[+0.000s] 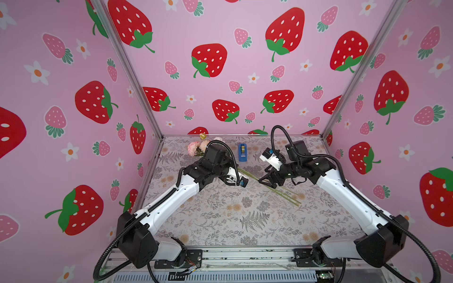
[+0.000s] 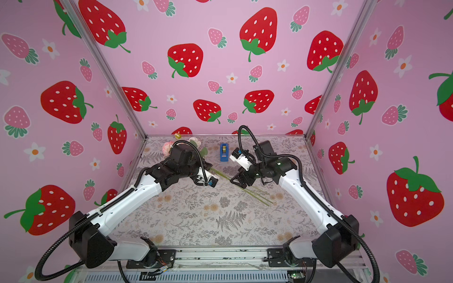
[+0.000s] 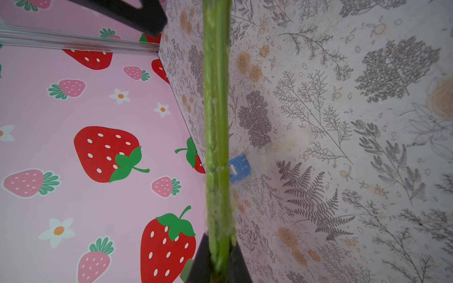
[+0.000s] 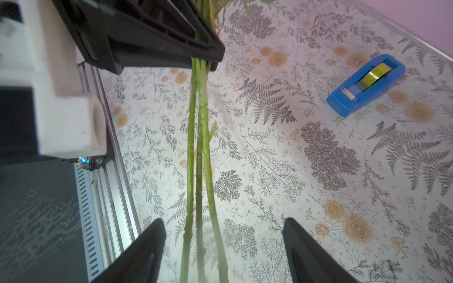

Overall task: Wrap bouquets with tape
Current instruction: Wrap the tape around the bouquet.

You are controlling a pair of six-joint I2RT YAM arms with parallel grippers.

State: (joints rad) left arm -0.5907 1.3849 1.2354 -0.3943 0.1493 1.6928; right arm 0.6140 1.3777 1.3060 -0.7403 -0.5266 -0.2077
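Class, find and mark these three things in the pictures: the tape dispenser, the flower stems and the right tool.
tape dispenser (image 4: 353, 101): right wrist view, blue side wall.
flower stems (image 4: 199, 147): right wrist view, middle stem, halfway along.
right tool (image 4: 224, 220): right wrist view, gap midway between its open fingertips.

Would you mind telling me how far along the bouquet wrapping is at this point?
Done: the bouquet stems are bunched, clamped in the left gripper. In hand: the open right gripper straddles them, gripping nothing. Left: the tape sits apart on the table, none on the stems, so all wrapping remains.
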